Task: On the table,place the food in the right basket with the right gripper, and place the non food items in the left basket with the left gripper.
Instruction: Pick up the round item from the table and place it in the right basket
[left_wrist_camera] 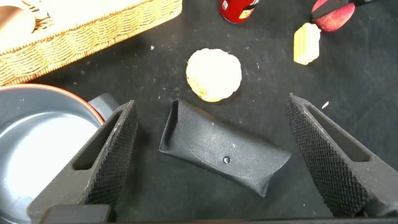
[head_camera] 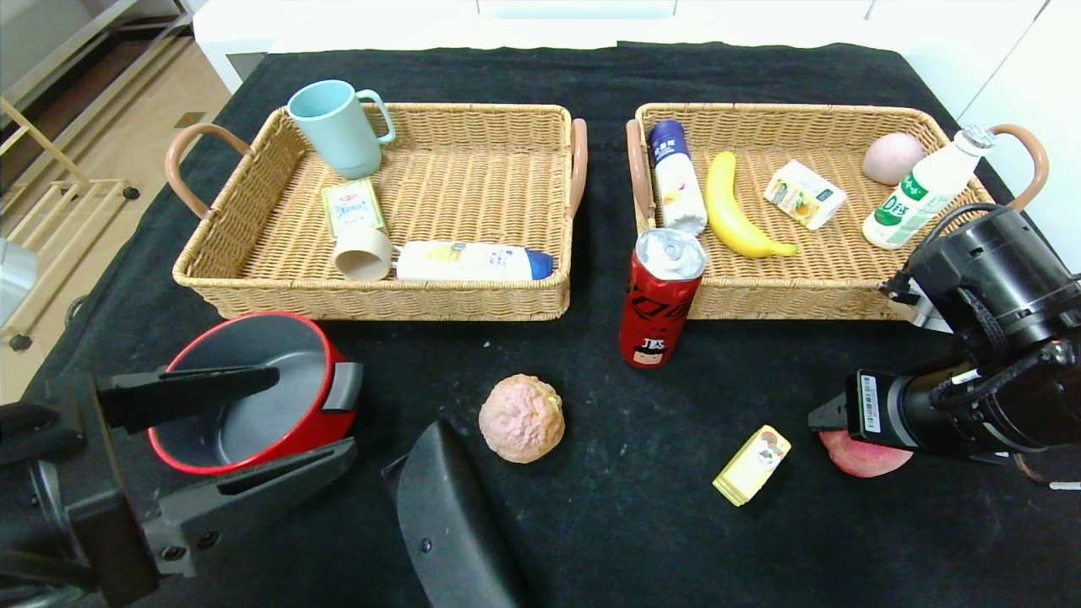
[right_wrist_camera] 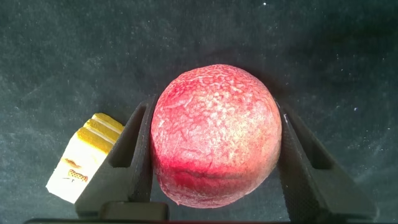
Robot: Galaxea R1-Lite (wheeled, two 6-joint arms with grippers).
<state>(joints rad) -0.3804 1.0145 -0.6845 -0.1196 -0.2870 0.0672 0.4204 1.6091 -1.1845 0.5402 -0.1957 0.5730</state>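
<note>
We find the right gripper (right_wrist_camera: 214,155) at lower right of the head view, fingers pressed on both sides of the red peach (right_wrist_camera: 214,134) — pinching it on the black table (right_wrist_camera: 186,37). The left gripper (left_wrist_camera: 217,162) at lower left stands spread wide — facing the black case (left_wrist_camera: 224,152).

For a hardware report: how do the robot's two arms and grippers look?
Both are black. The left gripper has long flat fingers with diamond-textured pads. The right gripper has similar dark fingers; its arm has a cylindrical wrist with a white barcode label and black cables.
</note>
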